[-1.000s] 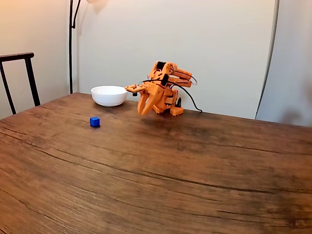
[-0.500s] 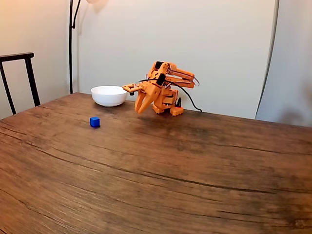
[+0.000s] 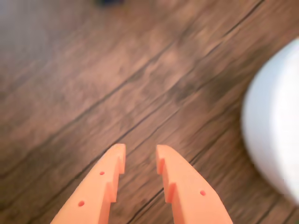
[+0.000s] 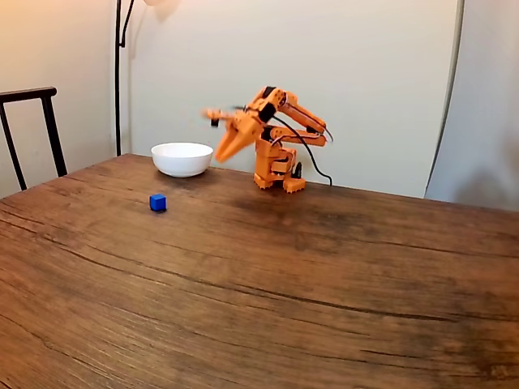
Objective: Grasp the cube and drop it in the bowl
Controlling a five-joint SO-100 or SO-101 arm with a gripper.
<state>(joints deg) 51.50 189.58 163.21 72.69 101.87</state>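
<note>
Orange arm fingers [image 4: 219,156] hang raised in the air just beside the bowl [image 4: 182,159], parted and holding nothing; the wrist view shows the gap between the fingers [image 3: 140,154] over bare wood. The blue cube [image 4: 157,203] rests on the counter [image 4: 324,292], apart from the bowl and nearer the camera. The step in hand is the approach. The next move calls for lowering the fingers around the cube. Open counter surrounds the cube; the bowl rim is the nearest obstacle.
</note>
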